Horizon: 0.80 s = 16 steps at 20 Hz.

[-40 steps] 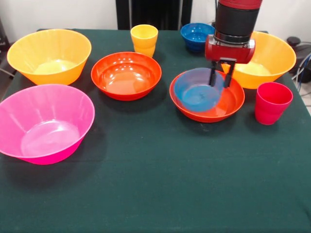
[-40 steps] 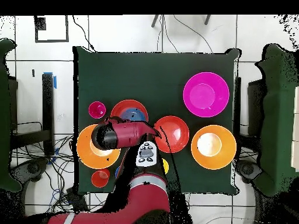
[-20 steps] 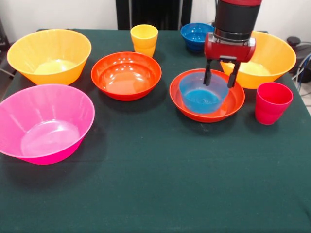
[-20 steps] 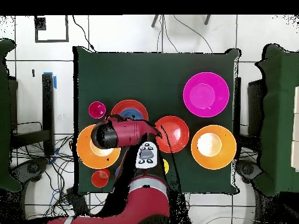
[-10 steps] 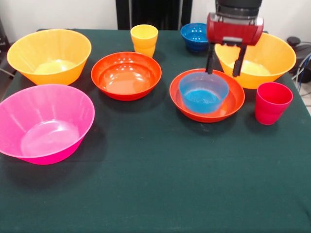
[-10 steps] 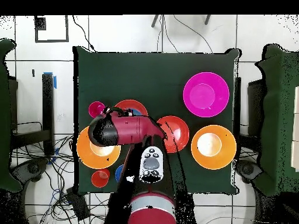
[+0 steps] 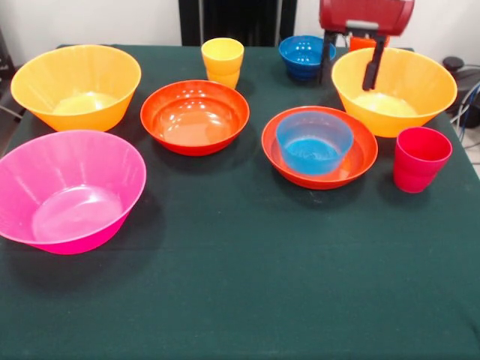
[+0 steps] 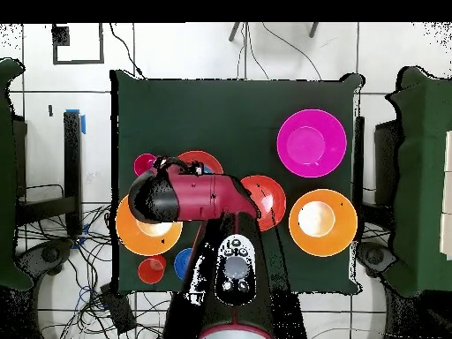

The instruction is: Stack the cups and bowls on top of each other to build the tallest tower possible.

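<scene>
My gripper (image 7: 349, 64) hangs open and empty, high above the far right of the table, over the near rim of a large orange-yellow bowl (image 7: 394, 90). A small blue bowl (image 7: 315, 142) sits upright inside a shallow red-orange bowl (image 7: 319, 180), in front of and below the gripper. The second red-orange bowl (image 7: 195, 116), the other orange-yellow bowl (image 7: 75, 86), the pink bowl (image 7: 67, 191) and the second blue bowl (image 7: 304, 54) stand apart. The yellow cup (image 7: 223, 60) stands at the back and the red-pink cup (image 7: 421, 157) at the right. The orange cup (image 8: 152, 269) shows overhead. No tower of big bowls shows.
In the overhead view the arm (image 8: 194, 199) covers the blue bowl and most of its red-orange bowl. The pink bowl (image 8: 311, 143) and an orange-yellow bowl (image 8: 322, 222) lie to the picture's right. The green tablecloth (image 7: 247, 285) stretches along the near side.
The gripper let go of the small blue bowl, rose and drew back toward the far side. The blue bowl, tilted before, now sits level in the red-orange bowl.
</scene>
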Tool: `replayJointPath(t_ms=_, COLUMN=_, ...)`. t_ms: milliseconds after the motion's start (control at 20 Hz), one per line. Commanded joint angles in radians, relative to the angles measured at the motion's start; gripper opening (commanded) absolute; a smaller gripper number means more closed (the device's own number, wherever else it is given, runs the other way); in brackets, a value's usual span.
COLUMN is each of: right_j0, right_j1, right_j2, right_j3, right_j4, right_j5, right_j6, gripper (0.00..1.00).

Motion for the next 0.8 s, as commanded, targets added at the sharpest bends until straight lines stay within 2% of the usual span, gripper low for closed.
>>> replayJointPath(t_ms=50, right_j0=-0.064, right_j1=-0.069, right_j2=0.088, right_j3=0.168, right_j4=-0.016, right_j5=0.130, right_j6=-0.002, gripper=1.00)
replayJointPath(t_ms=350, right_j0=-0.158, right_j1=-0.108, right_j2=0.103, right_j3=0.249, right_j4=-0.060, right_j5=0.103, right_j6=-0.065, gripper=1.00)
replayJointPath(t_ms=800, right_j0=-0.323, right_j1=-0.112, right_j2=0.165, right_j3=0.299, right_j4=-0.146, right_j5=0.093, right_j6=-0.163, gripper=1.00)
